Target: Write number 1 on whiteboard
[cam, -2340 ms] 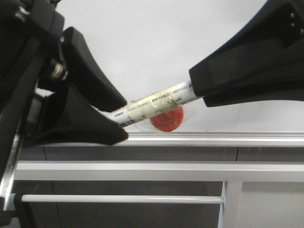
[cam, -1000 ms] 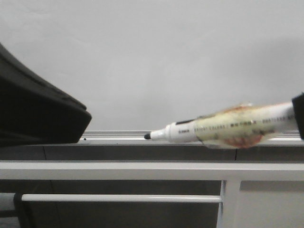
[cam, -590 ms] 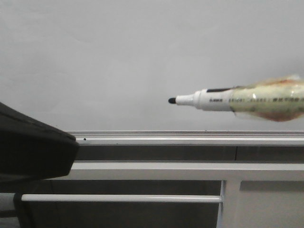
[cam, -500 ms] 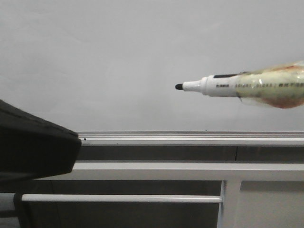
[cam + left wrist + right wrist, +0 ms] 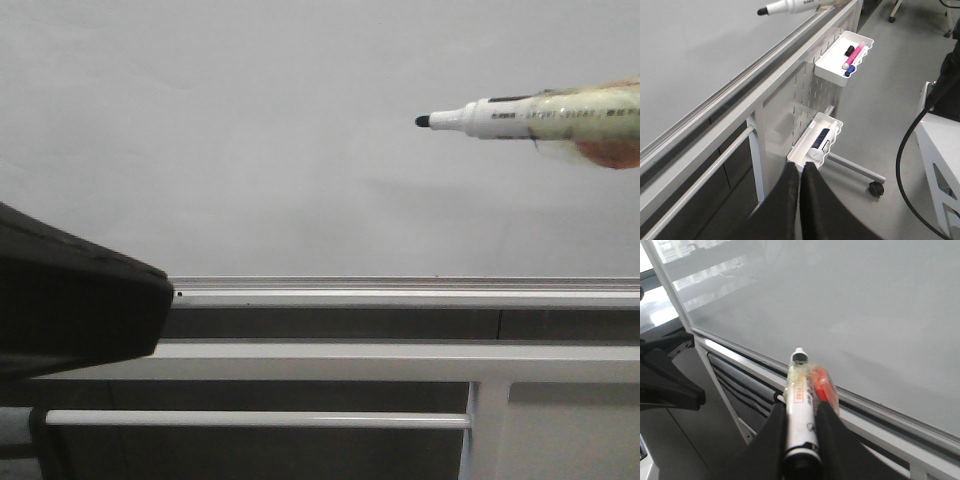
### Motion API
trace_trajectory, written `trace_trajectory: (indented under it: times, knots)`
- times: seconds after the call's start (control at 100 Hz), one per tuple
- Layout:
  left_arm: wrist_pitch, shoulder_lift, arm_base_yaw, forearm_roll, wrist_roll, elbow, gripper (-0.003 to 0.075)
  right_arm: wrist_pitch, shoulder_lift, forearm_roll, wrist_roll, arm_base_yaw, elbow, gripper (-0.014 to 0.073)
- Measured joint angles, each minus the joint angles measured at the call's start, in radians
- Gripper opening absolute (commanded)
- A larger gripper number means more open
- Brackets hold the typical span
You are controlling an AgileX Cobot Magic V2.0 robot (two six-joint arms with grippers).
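Since the earlier frames the marker [image 5: 540, 117] has climbed from rail level to high at the right of the whiteboard [image 5: 250, 150], its black tip pointing left, and whether it touches the board cannot be told. No stroke of the number 1 shows on the board. Right gripper [image 5: 800, 412] clamps the marker barrel (an orange piece taped to it) between both fingers. Left gripper [image 5: 801, 172] has its fingers pressed together on nothing, low before the rail [image 5: 400, 296].

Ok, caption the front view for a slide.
Uncapped marker poised before the blank whiteboard, above its bottom rail; no stroke drawn yet.
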Motion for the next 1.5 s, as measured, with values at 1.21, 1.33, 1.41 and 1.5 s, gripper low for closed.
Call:
trace_trajectory:
  times: [1.21, 1.33, 1.41, 1.5]
  knots:
    - [-0.122, 0.094, 0.0, 0.009, 0.016, 0.0, -0.002, -0.118, 0.021, 0.046, 0.0, 0.0, 0.0, -0.0063]
    - [-0.126, 0.097, 0.0, 0.009, 0.021, 0.0, -0.002, -0.118, 0.066, 0.046, -0.021, 0.0, -0.012, -0.0063]
    - [-0.127, 0.097, 0.0, 0.009, 0.024, 0.0, -0.002, -0.118, 0.094, 0.046, -0.045, 0.0, -0.029, -0.0063]
    - [-0.129, 0.097, 0.0, 0.009, 0.024, 0.0, -0.002, -0.12, 0.119, 0.046, -0.069, 0.0, -0.047, -0.0064]
